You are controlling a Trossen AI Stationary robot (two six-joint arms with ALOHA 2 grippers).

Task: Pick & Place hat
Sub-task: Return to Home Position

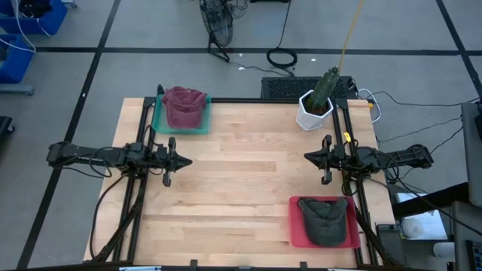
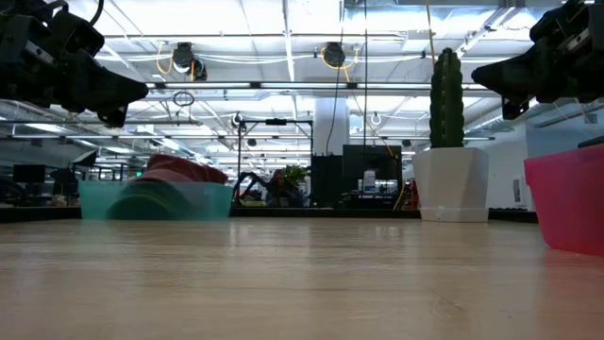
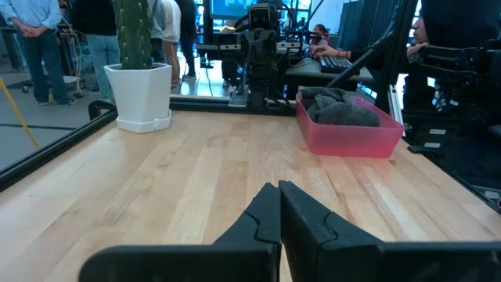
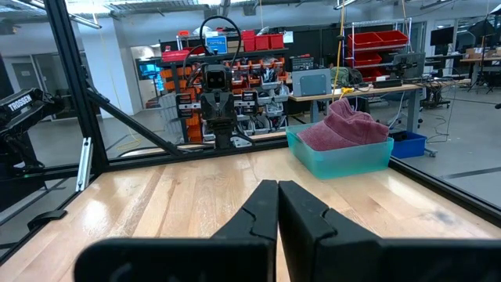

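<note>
Nearest, diagonally across from the teal-green plastic bin (image 1: 160, 126), a dark grey cap (image 1: 325, 218) lies in a pink plastic bin (image 1: 295, 226). Midway above the pale wooden bench (image 1: 241, 188), the left pincer (image 3: 279, 196) hangs just near of the green bin and the right pincer (image 4: 277, 192) well across from it. Both are fully closed, holding nothing. Farthest, the maroon fabric cap (image 1: 184, 105) sits inside the green bin. Homing calls for level, slow travel clear of both bins.

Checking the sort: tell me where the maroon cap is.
High view: the maroon cap sits in the green bin at the table's top-left corner, near the left pincer.
</note>
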